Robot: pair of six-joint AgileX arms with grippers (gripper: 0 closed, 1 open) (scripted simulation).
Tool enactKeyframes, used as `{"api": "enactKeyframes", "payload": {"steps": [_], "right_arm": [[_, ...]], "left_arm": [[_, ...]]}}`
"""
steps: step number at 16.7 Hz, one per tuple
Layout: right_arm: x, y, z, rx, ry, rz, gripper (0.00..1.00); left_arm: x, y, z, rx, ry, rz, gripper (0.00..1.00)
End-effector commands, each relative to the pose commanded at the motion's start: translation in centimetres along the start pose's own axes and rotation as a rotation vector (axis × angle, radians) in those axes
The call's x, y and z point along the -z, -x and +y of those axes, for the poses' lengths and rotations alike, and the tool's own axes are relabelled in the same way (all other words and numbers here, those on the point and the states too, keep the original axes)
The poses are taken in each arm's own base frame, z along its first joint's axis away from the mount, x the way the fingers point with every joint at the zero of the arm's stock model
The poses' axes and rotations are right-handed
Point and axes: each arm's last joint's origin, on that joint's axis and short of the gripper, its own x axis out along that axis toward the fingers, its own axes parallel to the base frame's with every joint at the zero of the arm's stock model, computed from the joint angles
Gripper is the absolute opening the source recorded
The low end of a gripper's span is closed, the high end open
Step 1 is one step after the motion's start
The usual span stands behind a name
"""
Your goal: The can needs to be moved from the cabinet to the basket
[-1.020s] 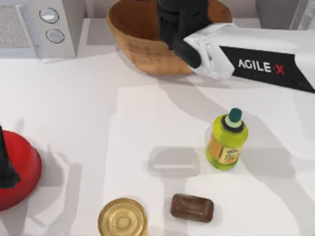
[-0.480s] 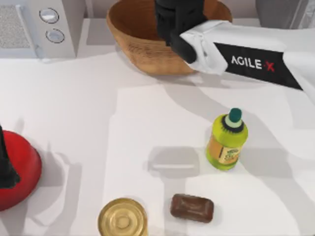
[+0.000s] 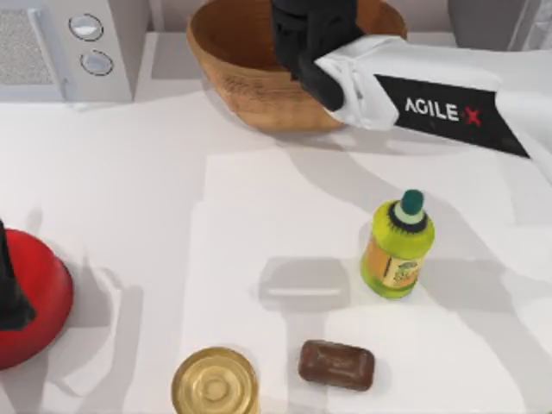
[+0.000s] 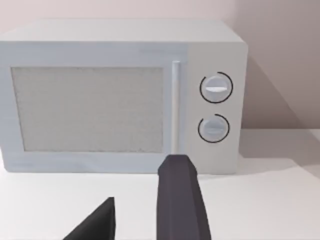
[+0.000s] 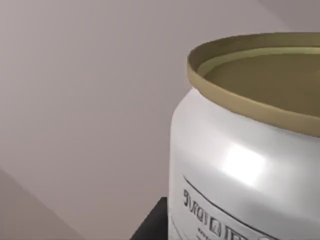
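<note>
right gripper (image 3: pixel 304 34) barely moved since half a second ago, parked over basket (image 3: pixel 226 53), jaws gripping can (image 5: pixel 240 165), release next

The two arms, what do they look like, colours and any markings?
The right arm has a white shell with a black panel lettered AGILE X in white, the X red, and ends in a black wrist and gripper over the basket. The left gripper has dark grey, smooth, tapering fingers.
</note>
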Motion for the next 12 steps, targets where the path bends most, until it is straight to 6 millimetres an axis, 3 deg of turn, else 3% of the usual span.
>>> {"api": "enactKeyframes", "payload": {"steps": [5, 12], "right_arm": [[0.00, 0.00, 0.00, 0.000, 0.000, 0.000, 0.98], [0.00, 0.00, 0.00, 0.000, 0.000, 0.000, 1.00]], "left_arm": [[0.00, 0.00, 0.00, 0.000, 0.000, 0.000, 1.00], [0.00, 0.00, 0.00, 0.000, 0.000, 0.000, 1.00]]}}
